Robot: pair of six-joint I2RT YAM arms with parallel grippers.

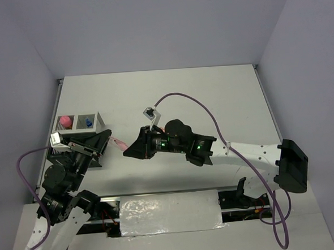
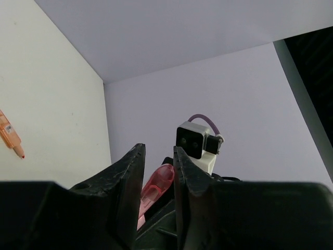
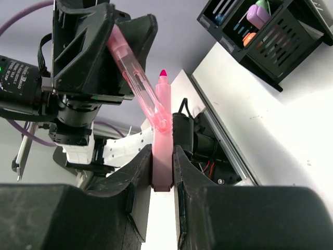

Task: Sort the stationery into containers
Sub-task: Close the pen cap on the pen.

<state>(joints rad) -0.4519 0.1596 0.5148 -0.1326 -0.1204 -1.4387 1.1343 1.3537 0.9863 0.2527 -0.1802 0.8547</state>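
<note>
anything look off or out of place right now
Yes: the pink highlighter in the right gripper has its tip bare, and the left gripper pinches a translucent pink tube tilted across it in mid-air. An orange pen also lies loose on the white table.

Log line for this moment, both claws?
left claw: around clear pink cap | right claw: shut on pink highlighter

- The left gripper (image 2: pixel 157 156) fills the bottom of the view, its two rough black fingers (image 2: pixel 127 177) pointing upward with a narrow gap between them.
- A translucent pink plastic cap (image 2: pixel 157 188) with a rounded tip sits in that gap, pressed between both fingers.
- Just beyond stands a small white camera block (image 2: pixel 193 143), with a purple cable (image 2: pixel 204 119) looping over its top.
- A slim orange pen (image 2: pixel 10 134) lies on the white tabletop (image 2: pixel 52 104) at the left edge, well apart from the fingers.
</note>
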